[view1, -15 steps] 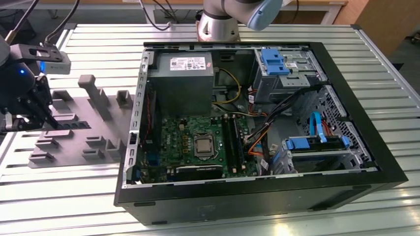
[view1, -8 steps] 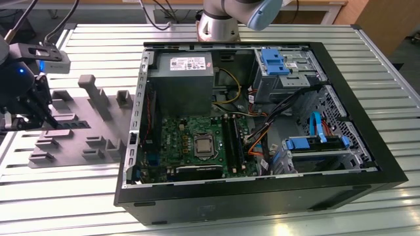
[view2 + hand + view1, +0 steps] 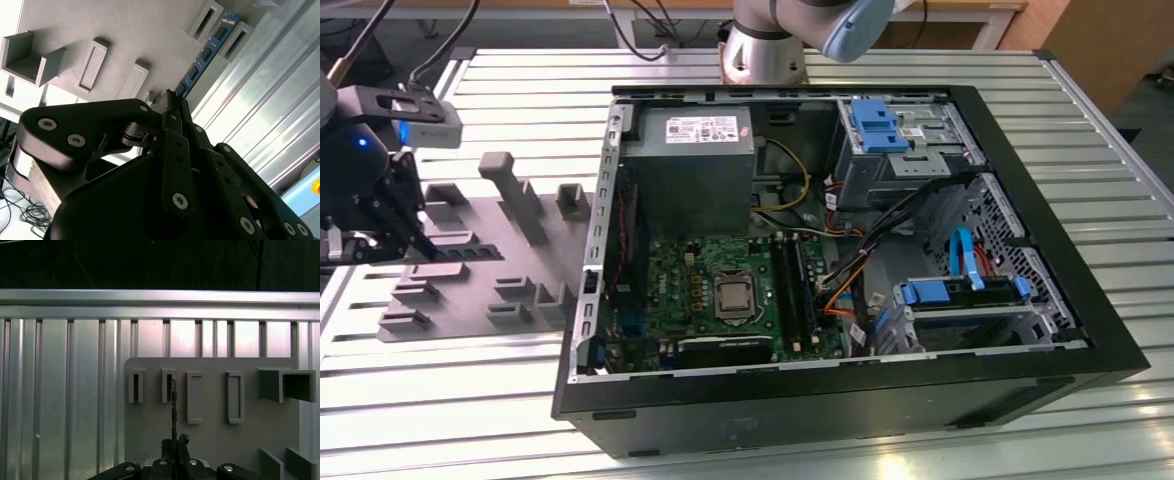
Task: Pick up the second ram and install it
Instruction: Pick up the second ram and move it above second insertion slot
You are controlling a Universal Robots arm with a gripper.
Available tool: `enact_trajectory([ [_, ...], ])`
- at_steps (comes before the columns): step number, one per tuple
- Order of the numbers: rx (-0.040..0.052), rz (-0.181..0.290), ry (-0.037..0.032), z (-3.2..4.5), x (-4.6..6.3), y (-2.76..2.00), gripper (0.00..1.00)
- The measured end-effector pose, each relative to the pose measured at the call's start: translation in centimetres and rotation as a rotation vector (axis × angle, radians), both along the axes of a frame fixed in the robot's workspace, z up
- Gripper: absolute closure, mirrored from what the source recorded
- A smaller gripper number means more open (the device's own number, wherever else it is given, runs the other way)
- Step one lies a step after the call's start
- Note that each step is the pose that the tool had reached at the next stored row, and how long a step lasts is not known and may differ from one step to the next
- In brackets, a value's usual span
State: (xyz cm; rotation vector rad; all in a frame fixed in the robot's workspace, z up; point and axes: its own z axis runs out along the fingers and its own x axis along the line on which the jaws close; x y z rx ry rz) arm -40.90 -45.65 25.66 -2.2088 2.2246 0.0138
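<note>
My gripper [image 3: 371,235] hangs low over the grey plastic fixture [image 3: 494,270] at the exterior view's left, outside the computer case. The second ram [image 3: 202,62] is a thin stick with a row of black chips. It stands on edge, its far end between two of the fixture's upright blocks. In the first wrist view the second ram [image 3: 173,407] shows edge-on as a thin dark line running from a slotted block to my gripper [image 3: 175,441]. The fingertips [image 3: 176,106] are closed together against the stick's near end. The black memory slots [image 3: 790,285] lie on the motherboard inside the case.
The open computer case [image 3: 1067,330] lies on the slatted aluminium table [image 3: 440,400], with power supply [image 3: 687,150], drive cages and loose cables [image 3: 854,280] inside. The fixture's taller blocks [image 3: 507,180] rise near the gripper. The table's rail [image 3: 160,296] runs just beyond the fixture.
</note>
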Motion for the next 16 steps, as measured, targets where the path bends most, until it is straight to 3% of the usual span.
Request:
enact_trajectory([
  [16,-0.0001,0.000,0.0000,0.52,0.00,0.02,0.86],
])
